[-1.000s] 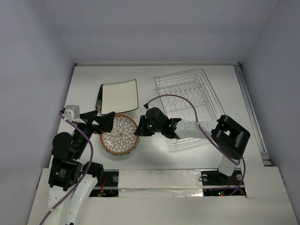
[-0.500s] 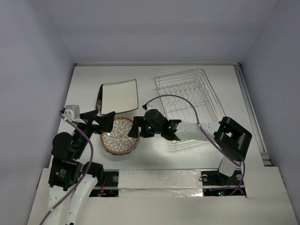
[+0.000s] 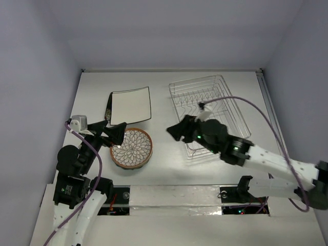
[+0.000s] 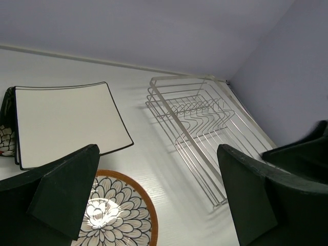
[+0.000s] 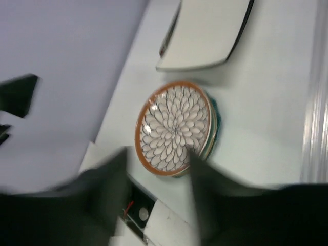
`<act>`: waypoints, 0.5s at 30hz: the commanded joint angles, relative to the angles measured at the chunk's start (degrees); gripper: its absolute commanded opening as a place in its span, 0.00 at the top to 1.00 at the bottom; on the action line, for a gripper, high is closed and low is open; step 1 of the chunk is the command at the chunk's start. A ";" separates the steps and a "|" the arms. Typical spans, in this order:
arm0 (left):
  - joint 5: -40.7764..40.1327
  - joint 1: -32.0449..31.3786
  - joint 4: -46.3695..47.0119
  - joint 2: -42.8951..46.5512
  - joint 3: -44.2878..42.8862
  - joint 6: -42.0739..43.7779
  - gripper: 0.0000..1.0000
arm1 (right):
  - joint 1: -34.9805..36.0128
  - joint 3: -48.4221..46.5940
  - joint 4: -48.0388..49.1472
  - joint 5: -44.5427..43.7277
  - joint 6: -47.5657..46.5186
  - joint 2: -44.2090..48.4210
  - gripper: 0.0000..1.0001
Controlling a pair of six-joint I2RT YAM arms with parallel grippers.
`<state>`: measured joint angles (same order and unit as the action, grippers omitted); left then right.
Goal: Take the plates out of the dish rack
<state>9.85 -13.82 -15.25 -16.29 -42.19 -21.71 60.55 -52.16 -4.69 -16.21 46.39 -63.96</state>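
Four plates on the bench point(image 3: 164, 171), both claws open

Nearest, the left claw point(image 3: 109, 134) hovers with its fingers spread and nothing between them, at 9 o'clock of the petal-patterned plate point(image 3: 131, 147), which sits on the teal plate point(image 5: 214, 122). The right claw point(image 3: 176, 130), blurred in its own view, hangs with fingers apart near the 8 o'clock edge of the dish rack point(image 3: 207, 105). Farther off, at 12 o'clock of the petal-patterned plate, the white square plate point(image 3: 130, 105) overlaps the black floral plate point(image 4: 5, 138), with the rack at its 3 o'clock.
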 commanded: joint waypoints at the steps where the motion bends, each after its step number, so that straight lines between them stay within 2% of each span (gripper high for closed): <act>1: -0.35 -0.33 2.68 0.74 -2.18 -1.13 0.01 | 0.79 2.67 -5.48 -15.50 -1.48 19.06 0.92; 2: -0.62 -0.33 2.85 0.65 -2.45 -1.31 0.01 | 0.79 3.11 -6.72 -17.78 -1.74 23.23 1.00; 5: -0.88 -0.33 3.38 0.39 -3.59 -1.84 0.01 | 0.79 4.61 -9.81 -25.17 -3.85 37.27 1.00; 8: -0.88 -0.33 4.17 -0.23 -4.56 -2.37 0.01 | 0.79 5.14 -13.76 -28.26 -4.64 45.74 0.73; 9: -0.88 -0.33 4.08 -0.49 -4.74 -2.63 0.01 | 0.79 5.40 -14.55 -29.66 -4.64 47.16 0.53; 12: -0.27 -0.33 4.87 -1.02 -4.65 -2.81 0.01 | 0.79 6.89 -16.31 -30.63 -4.03 49.98 0.28; 13: -0.18 -0.33 4.96 -1.19 -4.48 -2.98 0.01 | 0.79 7.16 -17.19 -30.90 -3.85 49.99 0.13; 15: 0.26 -0.33 5.05 -1.28 -3.69 -3.25 0.01 | 0.79 6.99 -18.51 -31.69 -3.07 48.68 0.06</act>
<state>9.37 -13.82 -13.41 -16.45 -45.01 -24.08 60.88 -46.33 -17.28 -43.92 42.89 -12.91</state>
